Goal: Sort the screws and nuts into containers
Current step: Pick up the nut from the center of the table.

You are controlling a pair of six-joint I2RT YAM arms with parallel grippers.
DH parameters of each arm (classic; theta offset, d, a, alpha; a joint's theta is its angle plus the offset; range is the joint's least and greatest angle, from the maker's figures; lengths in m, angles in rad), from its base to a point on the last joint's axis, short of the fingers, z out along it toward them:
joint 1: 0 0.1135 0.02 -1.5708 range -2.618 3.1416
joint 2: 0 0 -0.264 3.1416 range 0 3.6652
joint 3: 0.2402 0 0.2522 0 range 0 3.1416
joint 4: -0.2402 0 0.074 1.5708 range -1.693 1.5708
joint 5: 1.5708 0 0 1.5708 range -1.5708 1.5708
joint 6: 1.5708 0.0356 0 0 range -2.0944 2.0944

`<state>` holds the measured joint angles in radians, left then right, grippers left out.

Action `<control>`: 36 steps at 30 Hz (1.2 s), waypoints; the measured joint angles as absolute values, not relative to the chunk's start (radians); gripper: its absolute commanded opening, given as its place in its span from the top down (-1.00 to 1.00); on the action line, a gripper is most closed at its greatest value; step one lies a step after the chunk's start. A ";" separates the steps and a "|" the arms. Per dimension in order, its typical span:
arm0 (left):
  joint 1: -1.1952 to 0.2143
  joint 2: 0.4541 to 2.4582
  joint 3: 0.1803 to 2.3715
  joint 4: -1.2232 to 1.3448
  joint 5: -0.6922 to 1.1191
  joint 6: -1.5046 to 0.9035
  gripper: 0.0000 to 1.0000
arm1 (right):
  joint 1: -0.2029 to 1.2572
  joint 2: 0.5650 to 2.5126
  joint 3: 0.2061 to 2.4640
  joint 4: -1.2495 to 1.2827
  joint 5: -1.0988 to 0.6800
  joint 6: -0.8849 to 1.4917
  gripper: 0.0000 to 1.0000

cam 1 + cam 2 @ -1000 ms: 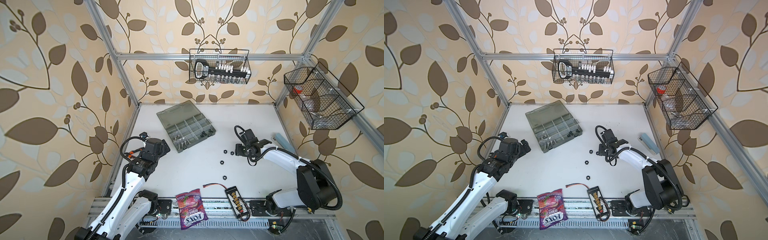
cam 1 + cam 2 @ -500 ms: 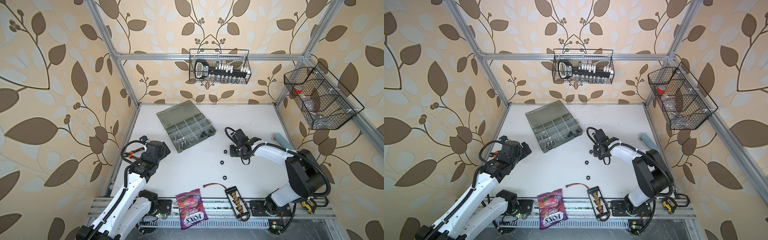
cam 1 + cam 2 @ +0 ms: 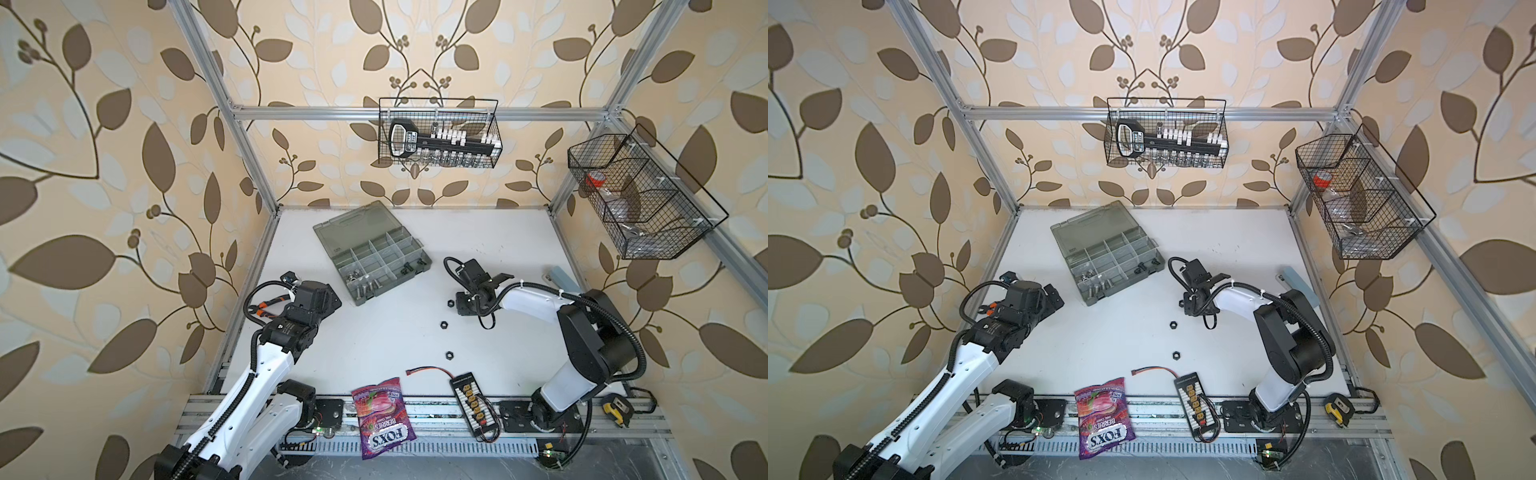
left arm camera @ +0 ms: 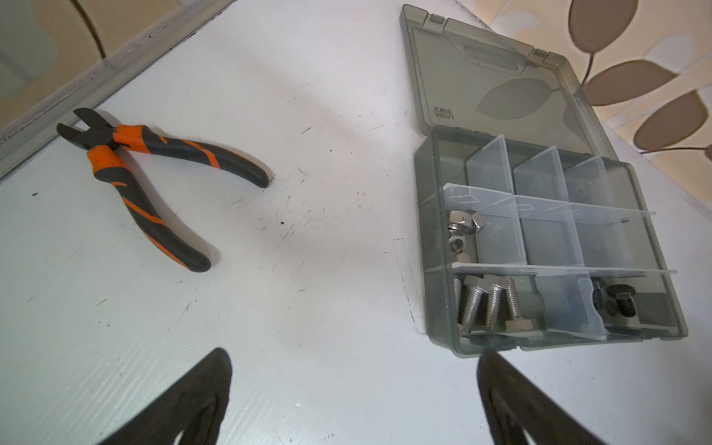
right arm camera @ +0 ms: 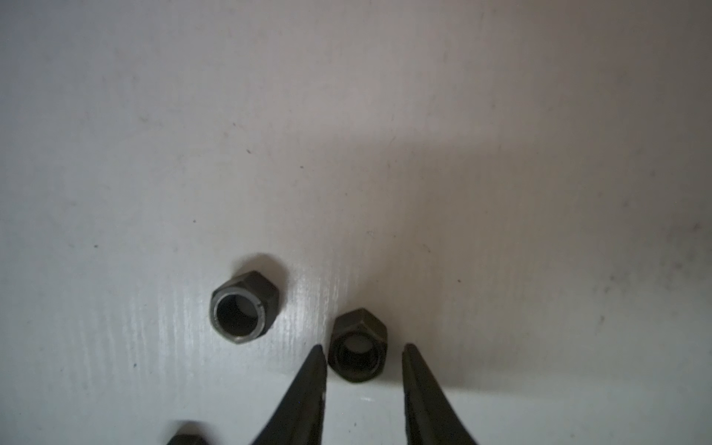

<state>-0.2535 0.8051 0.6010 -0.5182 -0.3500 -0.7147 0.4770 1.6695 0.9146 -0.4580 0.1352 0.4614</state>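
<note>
The grey-green organizer case (image 3: 353,227) lies open at the back left of the white table, also in the left wrist view (image 4: 501,96). Its containers hold silver screws (image 4: 485,304), black screws (image 4: 616,302) and silver nuts (image 4: 460,231). Three black nuts lie loose mid-table (image 3: 449,302) (image 3: 444,324) (image 3: 449,355). My right gripper (image 5: 362,352) points down at the table, open, its fingertips narrowly flanking another black nut (image 5: 359,345); the neighbouring nut (image 5: 244,306) sits just outside. My left gripper (image 4: 352,358) is wide open over bare table near the case's corner.
Orange-black pliers (image 4: 154,181) lie left of the case by the frame rail. A candy bag (image 3: 382,415) and a black connector board (image 3: 471,399) sit at the front edge. Wire baskets hang on the back wall (image 3: 438,137) and right wall (image 3: 640,195).
My right arm has edged left over the nuts, and its jaws have narrowed round one. The left arm has barely shifted.
</note>
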 measured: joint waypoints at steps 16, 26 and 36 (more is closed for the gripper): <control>-0.253 0.805 0.601 -0.518 -0.349 -0.715 -0.98 | 0.478 1.683 0.916 -0.424 0.146 0.451 0.60; -0.253 0.805 0.601 -0.518 -0.349 -0.715 -0.98 | 0.478 1.687 0.916 -0.405 0.151 0.449 0.32; -0.253 0.807 0.601 -0.518 -0.348 -0.715 -0.98 | 0.477 1.703 0.929 -0.394 0.165 0.448 0.48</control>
